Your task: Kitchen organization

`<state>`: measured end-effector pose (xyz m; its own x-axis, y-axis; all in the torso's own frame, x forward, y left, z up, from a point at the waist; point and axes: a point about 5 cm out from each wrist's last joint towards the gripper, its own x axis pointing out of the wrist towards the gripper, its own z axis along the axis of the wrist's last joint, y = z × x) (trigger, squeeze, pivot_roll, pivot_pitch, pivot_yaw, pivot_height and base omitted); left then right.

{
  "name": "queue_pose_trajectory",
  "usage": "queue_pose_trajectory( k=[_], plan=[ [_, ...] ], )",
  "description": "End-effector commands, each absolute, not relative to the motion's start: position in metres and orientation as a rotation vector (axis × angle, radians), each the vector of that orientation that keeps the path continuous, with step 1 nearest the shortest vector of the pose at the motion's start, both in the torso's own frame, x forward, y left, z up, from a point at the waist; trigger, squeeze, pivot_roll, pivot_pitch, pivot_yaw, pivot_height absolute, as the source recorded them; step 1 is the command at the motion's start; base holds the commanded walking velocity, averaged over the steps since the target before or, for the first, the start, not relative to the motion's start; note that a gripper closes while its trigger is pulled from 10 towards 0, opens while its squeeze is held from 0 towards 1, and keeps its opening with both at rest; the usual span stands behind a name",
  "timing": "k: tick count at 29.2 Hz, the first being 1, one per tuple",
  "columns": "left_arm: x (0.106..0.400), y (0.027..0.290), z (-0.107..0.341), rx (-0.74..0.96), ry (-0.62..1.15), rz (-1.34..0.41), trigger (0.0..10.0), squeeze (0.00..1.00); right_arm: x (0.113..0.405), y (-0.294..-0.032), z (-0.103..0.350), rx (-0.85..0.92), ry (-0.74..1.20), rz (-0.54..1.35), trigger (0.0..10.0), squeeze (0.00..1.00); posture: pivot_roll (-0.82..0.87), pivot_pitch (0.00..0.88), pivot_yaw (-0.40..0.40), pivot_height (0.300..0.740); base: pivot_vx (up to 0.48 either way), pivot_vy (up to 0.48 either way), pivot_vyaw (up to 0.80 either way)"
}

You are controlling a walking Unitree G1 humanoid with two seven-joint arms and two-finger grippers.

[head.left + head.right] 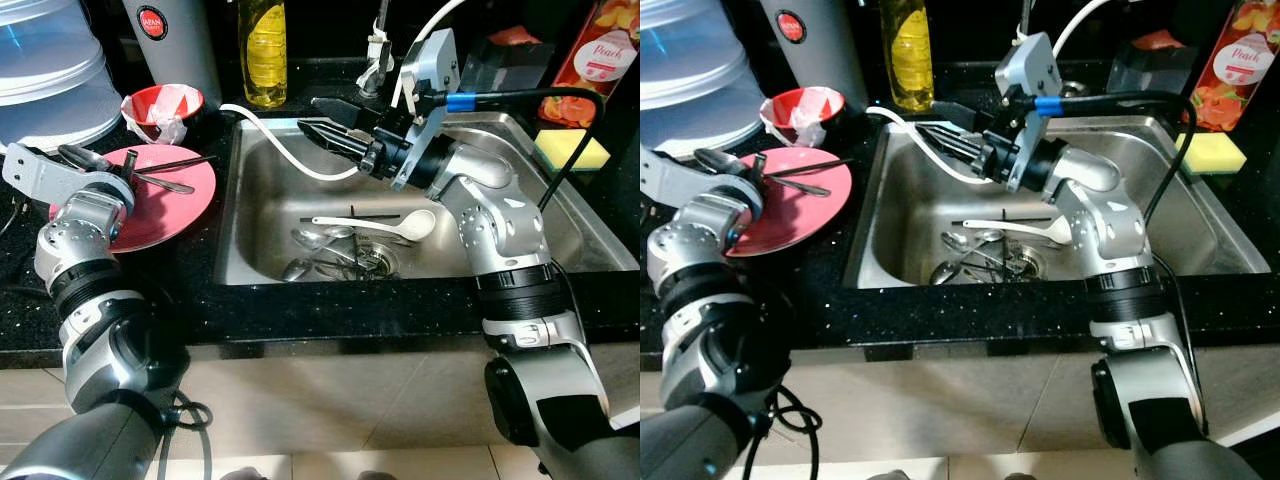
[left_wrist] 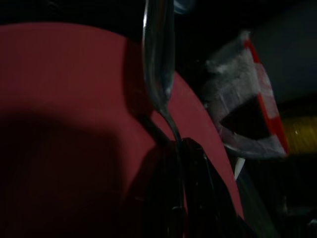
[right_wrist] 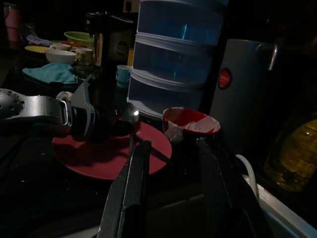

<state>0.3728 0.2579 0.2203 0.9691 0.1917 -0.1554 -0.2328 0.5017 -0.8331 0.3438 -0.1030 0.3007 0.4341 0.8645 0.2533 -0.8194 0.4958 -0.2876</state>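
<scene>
Left hand [image 1: 128, 170] clamped on spoon [image 2: 158, 74] over red plate [image 1: 185, 205]; right hand [image 3: 173, 198] parted, empty, above sink [image 1: 260, 190].

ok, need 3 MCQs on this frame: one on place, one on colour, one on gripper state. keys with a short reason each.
1. Where does the white spoon lie?
A. on the plate
B. in the sink
C. on the sponge

2. What colour is the plate under the left gripper?
A. red
B. white
C. blue

3. How does the right gripper stand?
A. shut on the white spoon
B. shut on the hose
C. open, holding nothing

Key:
1 B: the spoon rests on the floor of the sink, beside the metal cutlery at the drain.
2 A: the plate is red in the head views and both wrist views.
3 C: the right wrist view shows a clear gap between its fingers, with nothing in it.
</scene>
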Motion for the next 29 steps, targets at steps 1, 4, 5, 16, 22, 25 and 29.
queue_pose_trajectory(
  k=[1,4,5,16,22,25,29],
  plan=[
    [0.374,0.25,0.227,-0.965,0.024,0.196,0.0,0.0,0.342,-0.103,0.306,-0.126,-0.404,1.06,10.0,0.0,0.0,0.058,0.025,0.74,0.0,0.0,0.0],
    [0.372,0.218,0.268,-0.702,-0.033,-0.043,10.0,0.0,0.342,-0.102,0.306,-0.125,-0.404,1.059,10.0,0.0,0.01,0.058,0.025,0.74,0.0,0.0,0.0],
    [0.372,0.218,0.268,-0.702,-0.033,-0.043,10.0,0.0,0.342,-0.102,0.306,-0.125,-0.404,1.059,10.0,0.0,0.01,0.058,0.025,0.74,0.0,0.0,0.0],
    [0.394,0.141,0.303,-0.039,-0.003,-0.393,10.0,0.0,0.347,-0.104,0.309,-0.124,-0.419,1.037,10.0,0.0,0.02,0.045,0.024,0.74,0.0,0.0,0.0],
    [0.401,0.097,0.253,0.015,0.194,-0.522,10.0,0.0,0.348,-0.114,0.315,-0.132,-0.438,0.982,10.0,0.0,-0.01,0.043,0.051,0.74,0.0,0.0,0.0],
    [0.396,0.089,0.243,0.027,0.221,-0.558,10.0,0.0,0.346,-0.118,0.313,-0.137,-0.434,0.969,10.0,0.0,-0.02,0.042,0.057,0.74,0.0,0.0,0.0],
    [0.392,0.084,0.238,0.04,0.234,-0.599,10.0,1.0,0.346,-0.12,0.312,-0.139,-0.43,0.959,10.0,0.0,-0.03,0.04,0.057,0.74,0.0,0.0,0.0]
  ],
)
